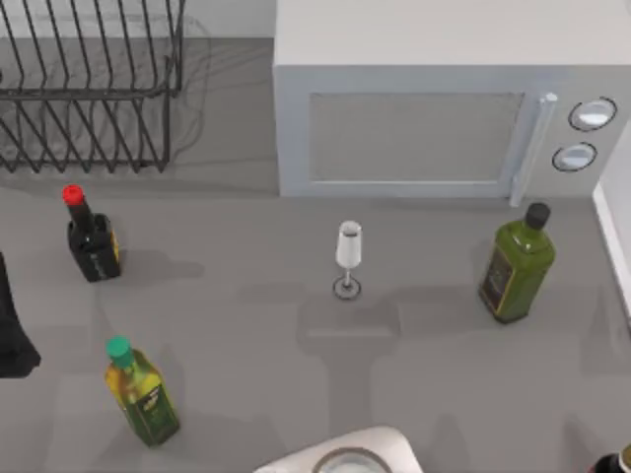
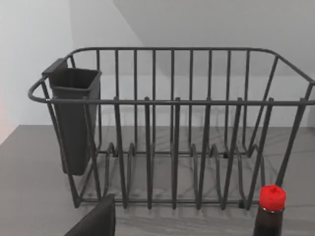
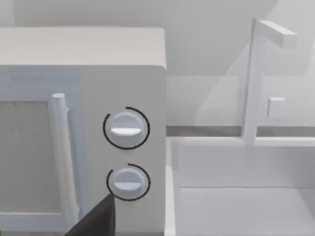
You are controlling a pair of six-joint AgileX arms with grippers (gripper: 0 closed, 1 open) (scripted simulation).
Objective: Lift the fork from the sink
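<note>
The fork is out of view. The sink (image 3: 236,196) is a white basin right of the microwave, with a white faucet (image 3: 256,78) behind it; the part of the basin I see holds nothing. Its rim (image 1: 613,227) runs along the table's right edge in the top view. My left arm (image 1: 12,335) is a dark shape at the table's left edge. A dark piece of my left gripper (image 2: 96,221) faces the dish rack. A dark piece of my right gripper (image 3: 96,219) sits in front of the microwave's knobs, left of the sink.
A black wire dish rack (image 1: 89,89) stands back left, a white microwave (image 1: 444,108) back centre. On the grey counter stand a wine glass (image 1: 347,258), a red-capped dark bottle (image 1: 92,241), a green-capped oil bottle (image 1: 143,394) and a black-capped olive bottle (image 1: 516,266).
</note>
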